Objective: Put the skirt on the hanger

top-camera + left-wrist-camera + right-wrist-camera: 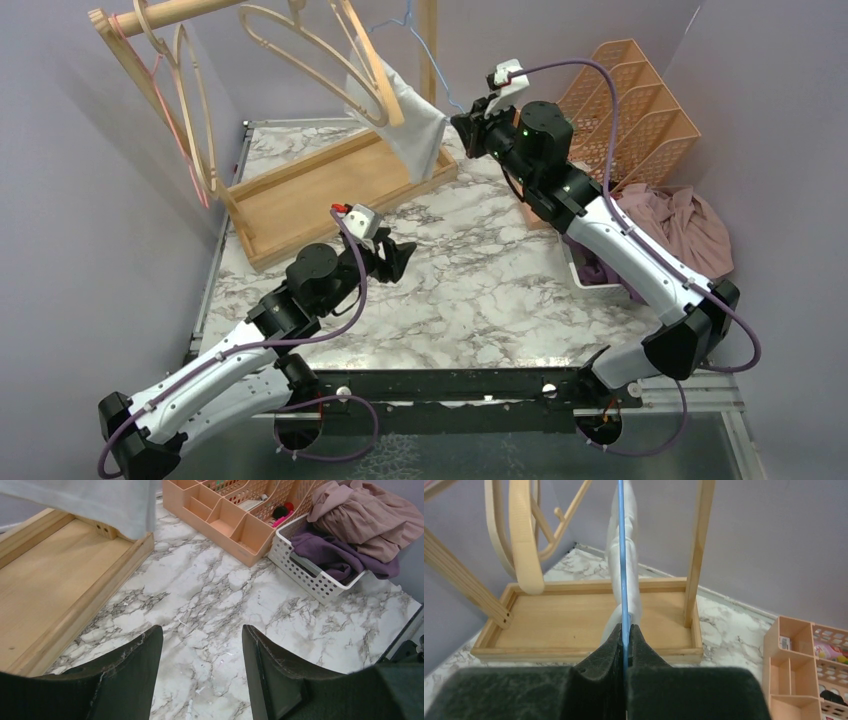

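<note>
A thin blue hanger (418, 38) hangs up by the wooden rack's right post, with a white skirt (412, 125) draped on it. My right gripper (462, 128) is shut on the hanger's lower end, right beside the skirt. In the right wrist view the blue hanger (623, 555) runs straight up from between my closed right gripper (626, 630), and the skirt (634, 595) hangs bunched behind it. My left gripper (400, 255) is open and empty, high over the marble table; it also shows in the left wrist view (202, 635). A corner of the skirt (115, 505) shows at the top left of that view.
A wooden rack with a tray base (320, 190) stands at the back left and carries wooden hangers (190, 110). An orange organizer (630, 100) stands at the back right. A white basket (310, 575) holds purple and pink clothes (680, 225) at the right.
</note>
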### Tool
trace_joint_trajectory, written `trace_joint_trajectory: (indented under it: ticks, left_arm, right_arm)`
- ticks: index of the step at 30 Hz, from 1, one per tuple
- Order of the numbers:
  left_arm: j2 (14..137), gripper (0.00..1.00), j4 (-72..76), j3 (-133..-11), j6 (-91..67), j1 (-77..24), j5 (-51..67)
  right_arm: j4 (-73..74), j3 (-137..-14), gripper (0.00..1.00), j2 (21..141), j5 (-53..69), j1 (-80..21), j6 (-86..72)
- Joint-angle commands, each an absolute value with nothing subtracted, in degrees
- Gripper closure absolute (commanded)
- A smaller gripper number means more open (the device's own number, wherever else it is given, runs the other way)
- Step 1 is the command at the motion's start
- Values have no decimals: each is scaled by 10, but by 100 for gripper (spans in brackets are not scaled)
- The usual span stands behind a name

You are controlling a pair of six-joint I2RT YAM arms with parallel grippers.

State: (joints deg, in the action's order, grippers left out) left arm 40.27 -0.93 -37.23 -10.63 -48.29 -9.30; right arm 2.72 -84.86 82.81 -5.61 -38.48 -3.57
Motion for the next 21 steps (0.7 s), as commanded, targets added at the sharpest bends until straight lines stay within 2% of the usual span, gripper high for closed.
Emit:
trace_joint_trajectory:
  ticks: [1, 11, 21]
  left_arm:
    - [407, 38, 2, -381, -97, -484, -89]
    - [408, 38, 7, -376, -100, -484, -85]
    - [417, 38, -9, -375, -117, -483, -88]
  right_arm:
    - [-46, -914, 99, 845, -73, -379, -32]
    - [-20, -1026, 99, 929, -53, -366, -37]
    - [51, -1071, 98, 993, -25, -343, -78]
